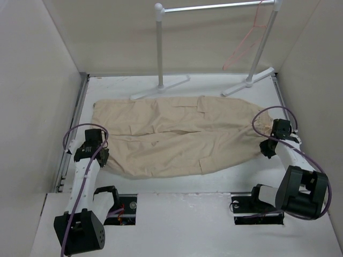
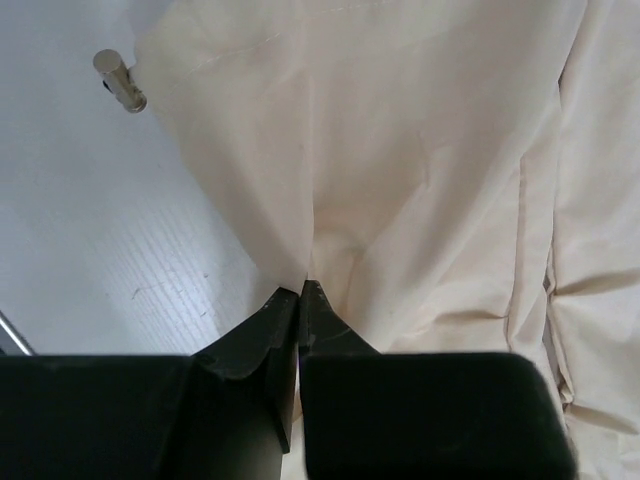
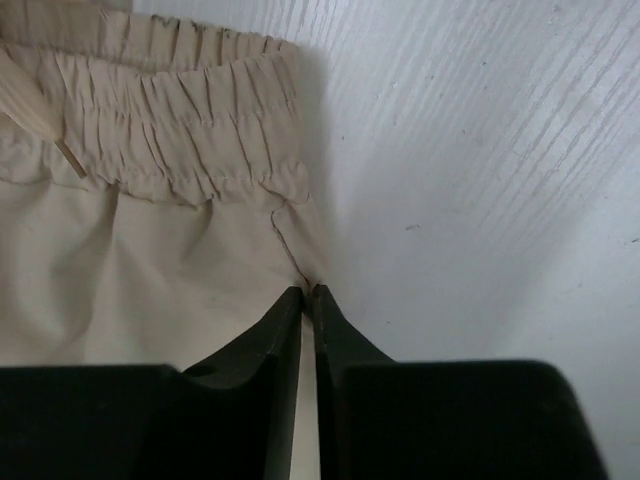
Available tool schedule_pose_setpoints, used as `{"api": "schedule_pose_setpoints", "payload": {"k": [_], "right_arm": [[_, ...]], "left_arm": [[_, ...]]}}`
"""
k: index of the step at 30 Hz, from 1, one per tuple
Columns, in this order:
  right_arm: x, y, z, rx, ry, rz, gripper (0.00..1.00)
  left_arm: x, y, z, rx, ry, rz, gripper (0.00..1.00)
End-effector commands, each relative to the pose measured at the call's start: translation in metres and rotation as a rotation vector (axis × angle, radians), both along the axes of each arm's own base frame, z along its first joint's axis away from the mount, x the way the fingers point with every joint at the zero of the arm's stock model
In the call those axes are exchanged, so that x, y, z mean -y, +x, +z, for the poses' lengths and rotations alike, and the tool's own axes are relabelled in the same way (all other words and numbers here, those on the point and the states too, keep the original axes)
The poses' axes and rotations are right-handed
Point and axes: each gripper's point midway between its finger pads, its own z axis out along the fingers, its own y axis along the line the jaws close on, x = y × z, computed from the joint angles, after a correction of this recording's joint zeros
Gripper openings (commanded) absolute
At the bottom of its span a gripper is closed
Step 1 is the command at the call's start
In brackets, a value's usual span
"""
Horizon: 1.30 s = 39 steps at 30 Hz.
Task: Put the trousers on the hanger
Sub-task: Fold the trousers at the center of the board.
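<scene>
Trousers (image 1: pixel 177 134) lie flat mid-worktop, waistband toward the right edge. Left gripper (image 2: pixel 300 290) is clamped on their near-left edge, and right gripper (image 3: pixel 307 292) on the waistband corner. Hanger (image 1: pixel 241 47) hangs on the rack (image 1: pixel 159 48) at the far-right corner. Judged barely begun: no draping yet.

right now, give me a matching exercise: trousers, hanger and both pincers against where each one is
1 trousers
2 hanger
3 left pincer
4 right pincer

a hung on the rack rail
b shut on cloth beside the gathered waistband
c spread flat on the table
d shut on cloth at the trousers' left end

Pairs: 1-c, 2-a, 3-d, 4-b
</scene>
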Motion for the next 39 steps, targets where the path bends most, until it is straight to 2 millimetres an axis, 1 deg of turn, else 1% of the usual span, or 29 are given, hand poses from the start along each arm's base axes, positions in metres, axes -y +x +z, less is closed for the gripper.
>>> {"api": "schedule_pose_setpoints", "payload": {"k": [1,3,5,7,10,13,15,17,20,23,24,26,28,30,32,34,36,37,38,39], "right_arm": [[0.014,0.016,0.021,0.108,-0.035,-0.044,0.10],[0.017,0.019,0.040,0.142,-0.064,-0.048,0.07],[0.015,0.024,0.058,0.174,-0.097,-0.031,0.07],[0.009,0.039,0.076,0.215,-0.116,0.013,0.07],[0.005,0.061,0.099,0.252,-0.138,0.058,0.07],[0.004,0.074,0.122,0.295,-0.159,0.084,0.07],[0.006,0.084,0.146,0.347,-0.185,0.092,0.07],[0.011,0.097,0.168,0.380,-0.217,0.088,0.08],[0.011,0.130,0.187,0.378,-0.218,0.128,0.08],[0.008,0.171,0.198,0.397,-0.179,0.166,0.09],[0.008,0.181,0.199,0.401,-0.173,0.176,0.09],[0.010,0.209,0.203,0.408,-0.163,0.190,0.09],[0.014,0.236,0.200,0.403,-0.155,0.207,0.09],[0.017,0.261,0.190,0.380,-0.141,0.214,0.14],[0.020,0.283,0.181,0.365,-0.137,0.208,0.24],[0.028,0.302,0.173,0.369,-0.159,0.188,0.30],[0.031,0.316,0.166,0.369,-0.159,0.177,0.45],[0.027,0.319,0.166,0.373,-0.154,0.182,0.51],[0.020,0.320,0.168,0.380,-0.154,0.195,0.55],[0.014,0.317,0.171,0.382,-0.158,0.210,0.57]], "left_arm": [[-0.009,0.004,0.030,0.055,0.049,0.021,0.00],[-0.019,0.017,0.058,0.123,0.114,0.027,0.00],[-0.026,0.026,0.077,0.130,0.170,0.021,0.00],[-0.034,0.039,0.092,0.151,0.202,0.031,0.00],[-0.048,0.058,0.113,0.162,0.266,0.036,0.00],[-0.059,0.078,0.142,0.184,0.317,0.046,0.00],[-0.064,0.099,0.163,0.214,0.360,0.030,0.00],[-0.068,0.122,0.177,0.236,0.391,0.011,0.00],[-0.068,0.160,0.189,0.266,0.384,-0.008,0.00],[-0.069,0.195,0.188,0.268,0.385,-0.032,0.00],[-0.070,0.207,0.186,0.257,0.387,-0.048,0.00],[-0.073,0.228,0.184,0.244,0.397,-0.066,0.00],[-0.076,0.254,0.179,0.229,0.398,-0.104,0.00],[-0.075,0.280,0.163,0.181,0.391,-0.163,0.03],[-0.075,0.299,0.139,0.122,0.369,-0.203,0.07],[-0.078,0.325,0.117,0.076,0.359,-0.247,0.17],[-0.083,0.352,0.106,0.042,0.382,-0.311,0.35],[-0.084,0.364,0.104,0.041,0.391,-0.342,0.42],[-0.084,0.371,0.108,0.064,0.386,-0.367,0.48],[-0.086,0.373,0.116,0.097,0.373,-0.369,0.53]]}}
